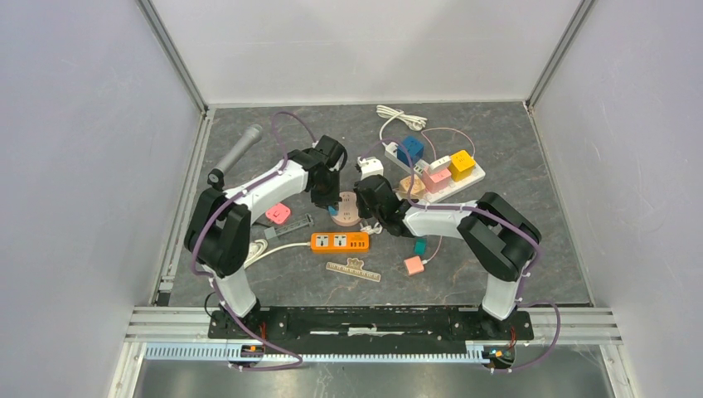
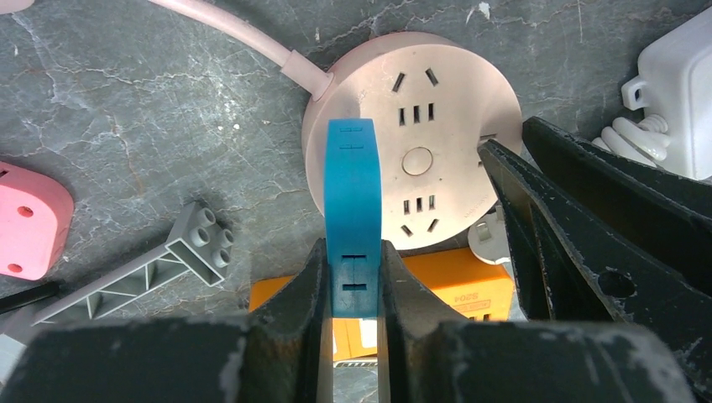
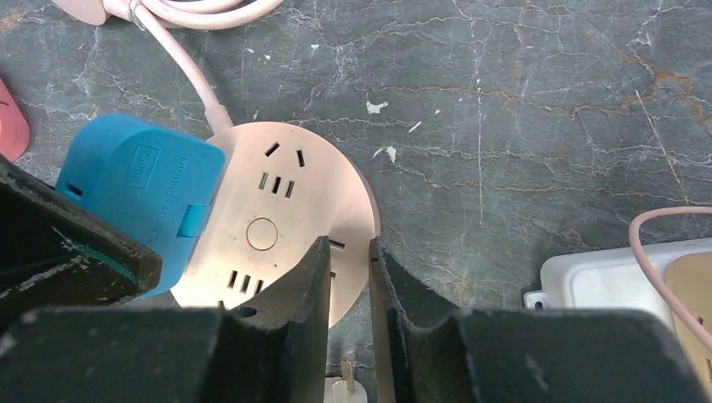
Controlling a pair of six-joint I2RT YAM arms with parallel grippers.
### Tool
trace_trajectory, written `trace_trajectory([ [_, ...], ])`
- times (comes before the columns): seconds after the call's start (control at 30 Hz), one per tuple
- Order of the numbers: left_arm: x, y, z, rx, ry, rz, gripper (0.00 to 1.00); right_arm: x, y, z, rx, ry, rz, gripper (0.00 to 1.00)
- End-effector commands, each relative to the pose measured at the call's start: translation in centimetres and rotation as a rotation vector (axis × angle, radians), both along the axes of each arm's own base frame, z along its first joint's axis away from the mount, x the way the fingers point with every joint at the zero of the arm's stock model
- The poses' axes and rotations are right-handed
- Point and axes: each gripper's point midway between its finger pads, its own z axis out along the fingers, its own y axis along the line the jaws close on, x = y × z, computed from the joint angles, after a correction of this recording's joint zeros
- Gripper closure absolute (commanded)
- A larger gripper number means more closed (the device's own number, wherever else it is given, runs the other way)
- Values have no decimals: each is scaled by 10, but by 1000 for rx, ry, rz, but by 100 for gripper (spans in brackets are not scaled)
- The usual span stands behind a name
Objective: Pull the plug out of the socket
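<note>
A round pink socket point(image 2: 420, 109) lies mid-table, also seen in the top view point(image 1: 345, 217) and the right wrist view point(image 3: 285, 210). A blue plug point(image 2: 353, 193) stands over the socket's left side point(image 3: 134, 206); its prongs are hidden. My left gripper point(image 2: 353, 252) is shut on the blue plug, one finger on each flat side. My right gripper point(image 3: 348, 248) has its jaws nearly together with the socket's right edge between them, tips down. In the top view the left gripper point(image 1: 325, 199) and the right gripper point(image 1: 365, 199) meet over the socket.
An orange power strip point(image 1: 340, 241) lies just in front of the socket. A pink block point(image 1: 278, 213) and a grey toy brick piece point(image 2: 168, 260) lie to the left. A white adapter point(image 3: 604, 277), a white strip with coloured cubes point(image 1: 431, 166), a microphone point(image 1: 240, 149) and a ruler point(image 1: 354, 271) lie around.
</note>
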Motion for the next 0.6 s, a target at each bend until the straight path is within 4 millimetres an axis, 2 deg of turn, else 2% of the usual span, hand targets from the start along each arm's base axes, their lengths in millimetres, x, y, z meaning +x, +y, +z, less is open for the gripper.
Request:
trace_trajectory([
  [0.0, 1, -25, 22, -67, -37, -34, 98, -78, -68, -104, -346, 336, 58, 75],
  [0.27, 10, -14, 57, -219, -70, -19, 98, -84, -65, -108, -317, 352, 79, 76],
  [0.37, 8, -22, 53, -259, -45, -21, 98, -86, -60, -106, -280, 352, 95, 75],
  [0.47, 3, -35, 39, -230, -23, -41, 98, -86, -55, -104, -263, 352, 109, 75],
  [0.57, -2, -40, 25, -198, 0, -50, 98, -85, -56, -104, -272, 352, 105, 75],
])
